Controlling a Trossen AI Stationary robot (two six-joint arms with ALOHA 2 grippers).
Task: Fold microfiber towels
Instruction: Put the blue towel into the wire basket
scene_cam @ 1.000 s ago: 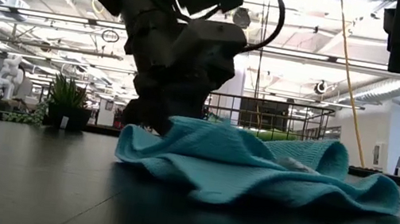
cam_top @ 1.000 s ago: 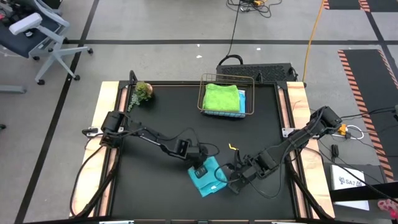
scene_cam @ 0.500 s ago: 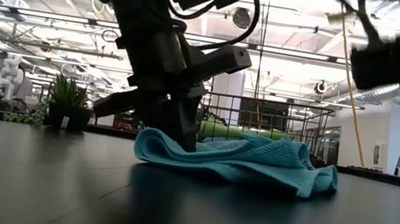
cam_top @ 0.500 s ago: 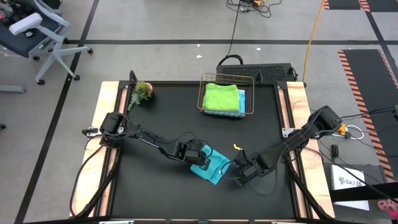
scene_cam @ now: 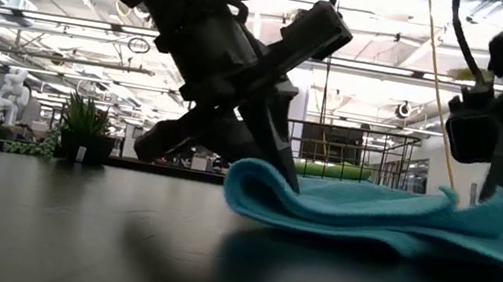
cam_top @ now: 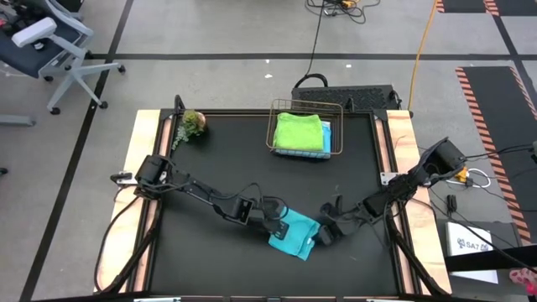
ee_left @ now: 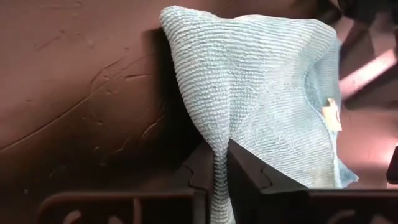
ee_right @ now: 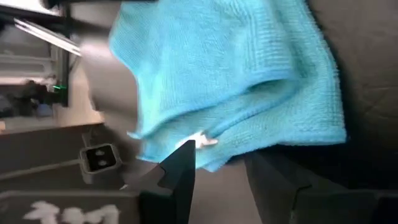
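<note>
No text, brand, number or sign can be read anywhere except on a white box [cam_top: 475, 242] beside the counter, whose dark print reads something like "SA7".

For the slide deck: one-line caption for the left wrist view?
Left gripper pinching a fold of the teal towel on the dark table.

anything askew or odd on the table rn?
Only the teal towel: it lies rumpled and skewed to the table edges, its fold uneven. The left gripper pinches one edge; the right gripper stands open at the opposite edge. The lime green towel sits neatly folded in the wire basket.
</note>
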